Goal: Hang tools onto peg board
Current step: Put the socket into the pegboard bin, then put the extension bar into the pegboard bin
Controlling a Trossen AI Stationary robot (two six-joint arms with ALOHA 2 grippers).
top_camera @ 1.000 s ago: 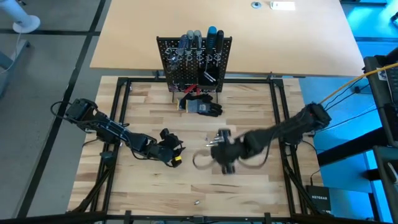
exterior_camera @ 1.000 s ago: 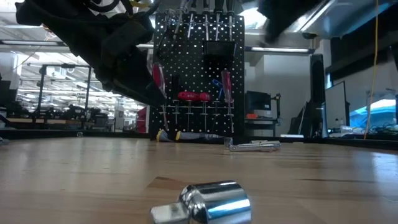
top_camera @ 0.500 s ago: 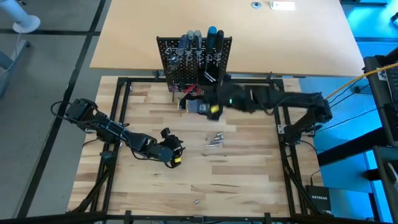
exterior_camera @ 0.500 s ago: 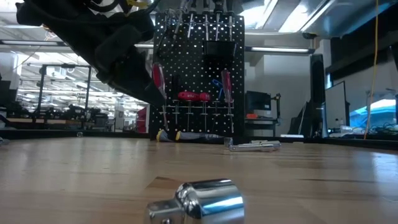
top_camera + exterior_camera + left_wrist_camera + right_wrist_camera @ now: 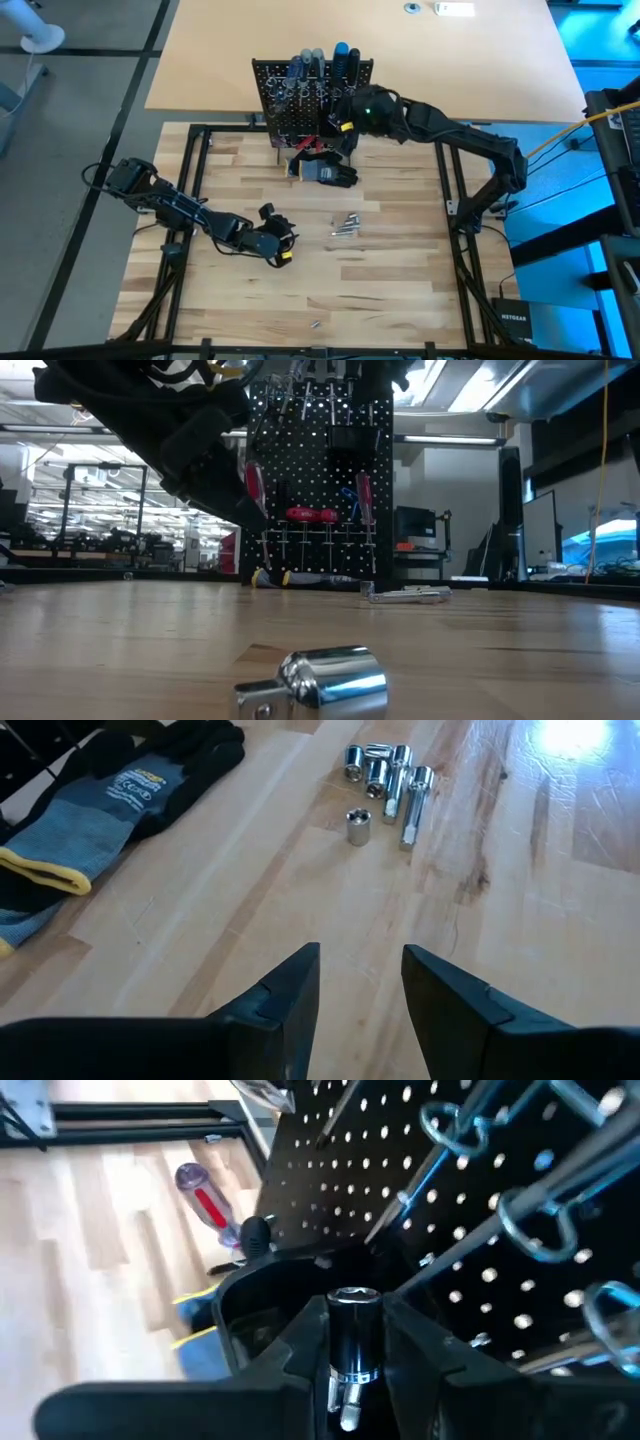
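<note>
Sockets and other small silver pieces are what I am moving now, and one of them, a shiny socket [image 5: 350, 1342], is clenched between the fingers of my right gripper [image 5: 350, 1380]. I hold it up at the peg board [image 5: 312, 100], right over the black bin [image 5: 262, 1312] mounted on the board's front. The board stands at the far edge of the butcher-block table [image 5: 400, 290], its ring holders already carrying several screwdrivers [image 5: 318, 62].

As I judge it, the step in hand is the drop: the socket must go into the bin. The next move calls for lowering it squarely over the bin's mouth, clear of the wire rings beside it, and only then letting the jaws part, or it will bounce off the rim.

My left gripper [image 5: 360, 982] waits low over the near left of the table, fingers parted and holding nothing. Ahead of it lie the remaining silver pieces [image 5: 385, 782] in a loose cluster, and the gloves [image 5: 110, 800] just in front of the board. One more silver socket [image 5: 322, 682] lies alone at the near edge. Red-handled screwdrivers hang low on the board.

A second ago my right arm was down at mid-table over that cluster; half a second ago it was sweeping toward the board; now it is at the bin. The left arm has not stirred.
</note>
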